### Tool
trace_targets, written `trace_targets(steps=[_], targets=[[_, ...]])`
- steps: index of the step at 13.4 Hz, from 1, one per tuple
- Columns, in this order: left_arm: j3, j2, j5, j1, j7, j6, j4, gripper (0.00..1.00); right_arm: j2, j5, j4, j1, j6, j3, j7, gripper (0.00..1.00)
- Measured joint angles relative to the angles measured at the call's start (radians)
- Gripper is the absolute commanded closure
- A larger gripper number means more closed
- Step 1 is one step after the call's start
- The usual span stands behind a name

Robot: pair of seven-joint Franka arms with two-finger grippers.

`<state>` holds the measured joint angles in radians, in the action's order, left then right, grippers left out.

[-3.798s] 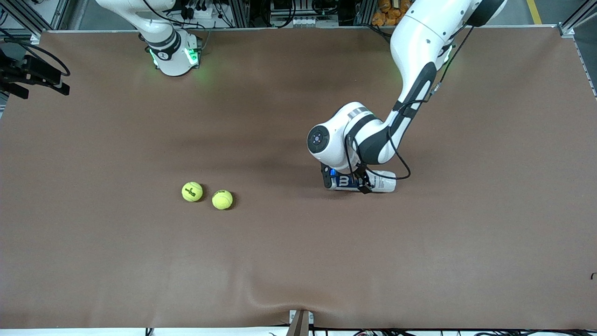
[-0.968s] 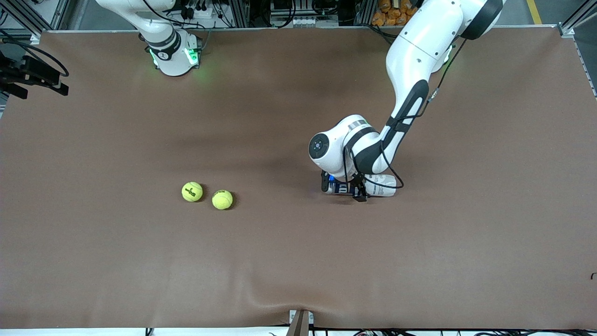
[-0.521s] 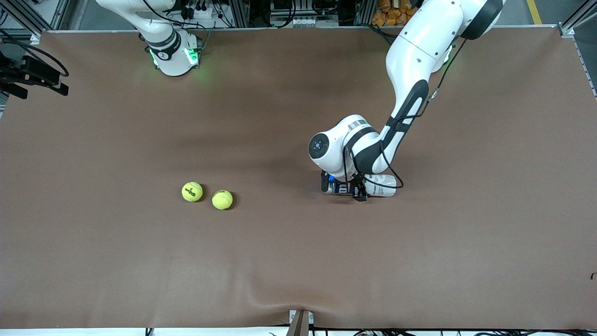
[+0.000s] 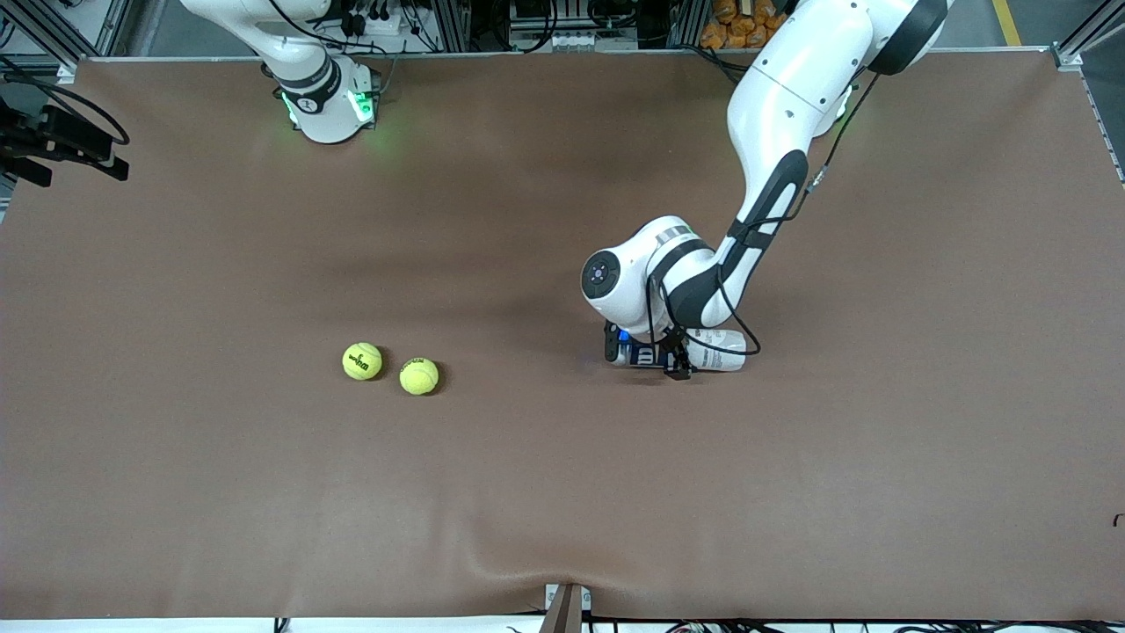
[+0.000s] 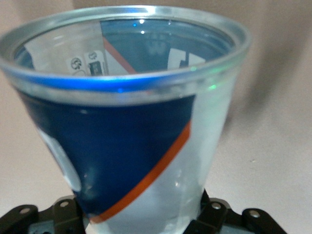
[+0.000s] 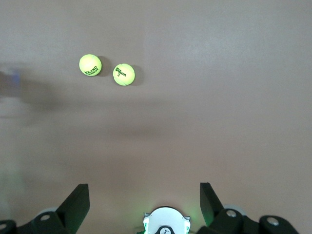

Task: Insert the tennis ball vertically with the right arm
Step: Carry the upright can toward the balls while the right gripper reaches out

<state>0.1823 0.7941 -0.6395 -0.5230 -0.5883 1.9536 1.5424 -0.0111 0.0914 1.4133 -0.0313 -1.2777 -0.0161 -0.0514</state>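
Observation:
Two yellow tennis balls (image 4: 362,361) (image 4: 419,376) lie side by side on the brown table; they also show in the right wrist view (image 6: 90,65) (image 6: 124,74). A clear tennis ball can (image 4: 716,346) with a blue and white label lies on its side toward the left arm's end. My left gripper (image 4: 644,354) is down on it, its fingers against the can's sides; the can (image 5: 126,122) fills the left wrist view, open mouth toward the camera. My right gripper (image 6: 143,187) is open and empty, high over its own base, at the left edge of the front view.
The right arm's base (image 4: 327,105) with green lights stands at the table's edge by the robots. My black right gripper hangs high by the table's edge at the right arm's end. The brown mat has a small wrinkle at its front edge (image 4: 562,576).
The left gripper has come down onto the lying can and its arm has leaned lower. Over the last second it has hardly moved. The balls have not moved.

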Motion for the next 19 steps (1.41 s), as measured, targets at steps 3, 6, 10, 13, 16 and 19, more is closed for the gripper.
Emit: trace_targets(steps=[3,6,10,13,16,19], targets=[[0.001,0.000,0.000,0.000,0.001,0.008,-0.006,0.20,0.000,-0.001,0.000,-0.001,-0.003,-0.001,0.000,0.00],[0.005,-0.001,0.000,-0.001,0.009,0.010,-0.026,0.20,0.006,-0.028,0.000,-0.002,-0.003,-0.003,0.000,0.00],[0.031,-0.010,0.012,-0.001,0.011,0.011,-0.097,0.21,0.031,-0.054,0.001,-0.002,-0.004,-0.002,0.000,0.00],[0.048,-0.014,0.030,0.001,0.014,0.011,-0.143,0.21,0.049,-0.058,0.001,-0.003,-0.012,-0.003,0.000,0.00],[0.055,-0.017,0.063,0.001,0.016,0.039,-0.194,0.21,0.096,-0.068,0.013,-0.004,-0.019,-0.003,0.000,0.00],[0.056,-0.024,0.123,0.002,0.043,0.137,-0.222,0.21,0.182,-0.076,0.018,-0.006,-0.035,-0.004,0.000,0.00]])
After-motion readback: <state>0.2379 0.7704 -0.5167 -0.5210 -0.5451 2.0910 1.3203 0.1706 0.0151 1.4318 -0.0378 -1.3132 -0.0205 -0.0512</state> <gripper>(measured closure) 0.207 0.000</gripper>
